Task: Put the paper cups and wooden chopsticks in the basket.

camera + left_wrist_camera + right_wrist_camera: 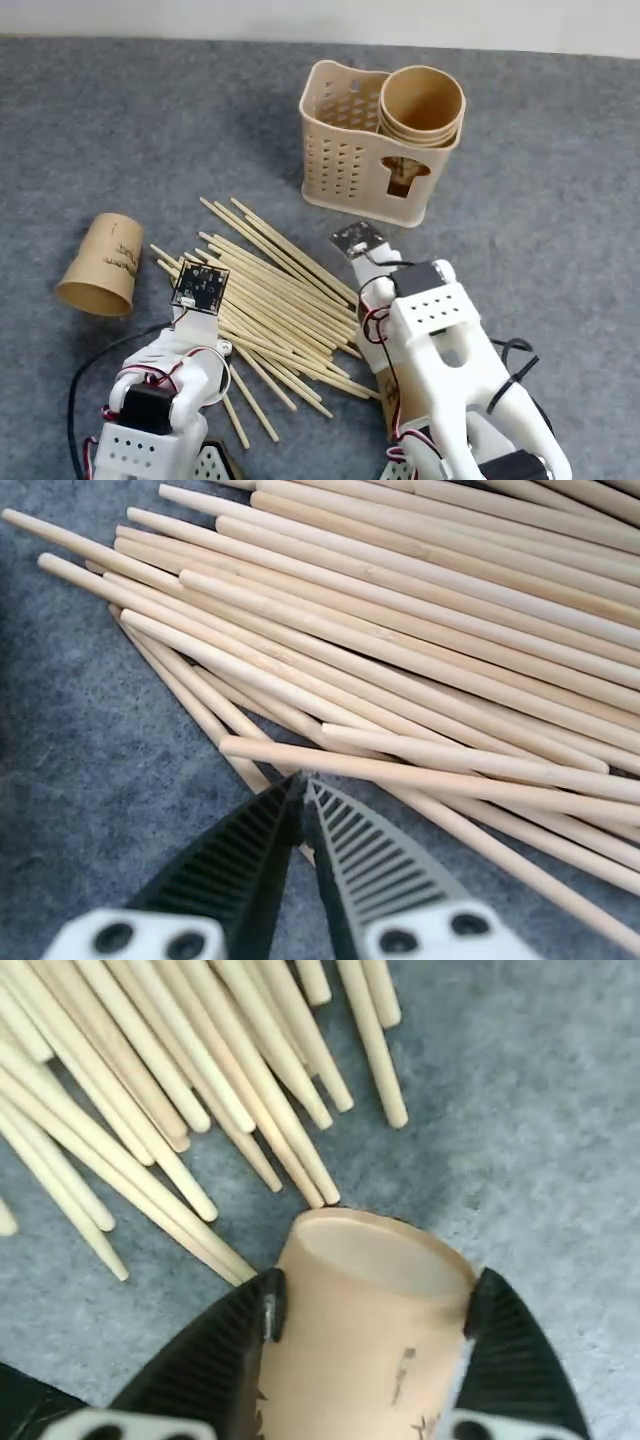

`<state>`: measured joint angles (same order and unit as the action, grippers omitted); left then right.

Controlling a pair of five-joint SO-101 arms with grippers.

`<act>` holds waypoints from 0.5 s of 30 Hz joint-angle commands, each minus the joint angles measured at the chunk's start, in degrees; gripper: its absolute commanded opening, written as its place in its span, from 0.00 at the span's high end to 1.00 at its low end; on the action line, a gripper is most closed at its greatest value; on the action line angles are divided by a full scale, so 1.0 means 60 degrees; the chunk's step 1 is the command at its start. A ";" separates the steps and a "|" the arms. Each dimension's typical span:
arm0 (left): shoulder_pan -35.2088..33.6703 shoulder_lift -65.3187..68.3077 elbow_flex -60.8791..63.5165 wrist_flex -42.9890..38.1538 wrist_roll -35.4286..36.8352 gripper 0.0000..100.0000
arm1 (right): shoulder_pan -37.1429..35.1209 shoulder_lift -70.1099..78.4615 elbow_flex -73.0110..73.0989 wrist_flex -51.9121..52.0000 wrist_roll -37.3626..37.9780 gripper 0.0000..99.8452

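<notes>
A pile of wooden chopsticks (280,300) lies across the grey mat in the middle. My left gripper (302,783) is shut, its tips resting at the near edge of the chopsticks (400,660) with nothing clearly between them. My right gripper (378,1305) is closing on a paper cup (370,1290), one finger on each side, low over the mat just beside the chopstick ends (200,1110). That cup (383,395) peeks out under the right arm. Another paper cup (100,265) lies on its side at the left. The beige basket (345,150) stands at the back with stacked cups (422,105) inside.
The left arm (165,390) and the right arm (450,360) fill the near edge of the table. Bare grey mat (560,220) stretches to the right of the basket and along the far left. The basket's left compartment is open.
</notes>
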<state>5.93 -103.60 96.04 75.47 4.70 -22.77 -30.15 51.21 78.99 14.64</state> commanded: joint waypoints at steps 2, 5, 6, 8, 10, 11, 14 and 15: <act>0.0110 -0.0095 0.0183 0.0044 0.0059 0.99 | 0.1092 -0.0110 -0.1385 0.0681 -0.0029 0.83; 0.0110 -0.0095 0.0183 0.0044 0.0059 0.99 | 0.2029 -0.0081 -0.2381 0.0652 -0.0029 0.83; 0.0110 -0.0095 0.0183 0.0044 0.0059 0.99 | 0.2293 -0.0037 -0.2645 0.0608 -0.0059 0.83; 0.0110 -0.0095 0.0183 0.0044 0.0059 0.99 | 0.2762 0.0095 -0.3070 0.0579 -0.0073 0.83; 0.0110 -0.0095 0.0183 0.0044 0.0059 0.99 | 0.3084 0.0315 -0.3421 0.0520 -0.0088 0.83; 0.0110 -0.0095 0.0183 0.0044 0.0059 0.99 | 0.3187 0.0432 -0.3582 0.0344 -0.0103 0.83; 0.0110 -0.0095 0.0183 0.0044 0.0059 0.99 | 0.3436 0.0901 -0.3905 0.0007 -0.0718 0.83; 0.0110 -0.0095 0.0183 0.0044 0.0059 0.99 | 0.3451 0.1033 -0.4007 0.0198 -0.0894 0.83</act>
<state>5.93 -103.60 96.04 75.47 4.70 -3.60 -25.14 31.25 80.31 12.09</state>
